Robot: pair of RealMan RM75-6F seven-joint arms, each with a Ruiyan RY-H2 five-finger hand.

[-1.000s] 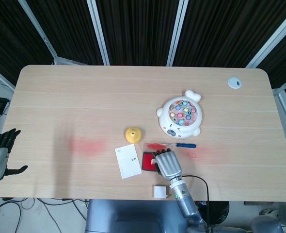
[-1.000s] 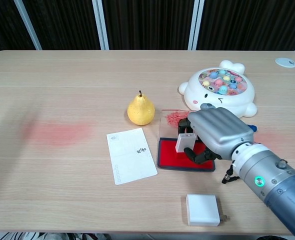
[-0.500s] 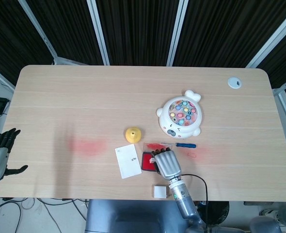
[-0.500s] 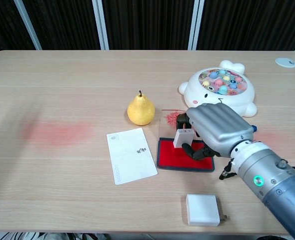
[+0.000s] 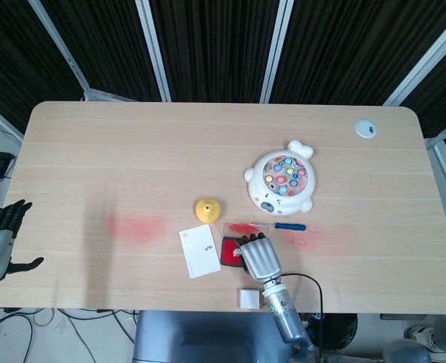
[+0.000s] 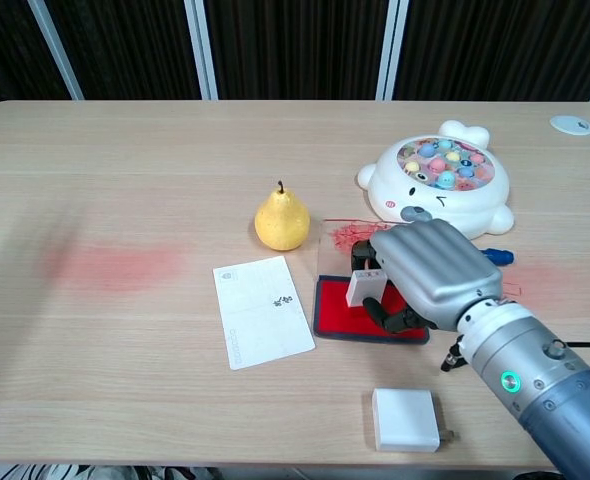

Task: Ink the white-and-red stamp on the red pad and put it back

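Right hand (image 6: pixel 427 275) grips stamp (image 6: pixel 364 287) over pad (image 6: pixel 337 311) (contact unclear); should press flat, squarely, then lift straight up.

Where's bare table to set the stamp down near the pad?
Bare patches: between the card and the white box, and the wide stretch left of the pear. Crowded: behind the red pad, toward the fish toy and screwdriver.
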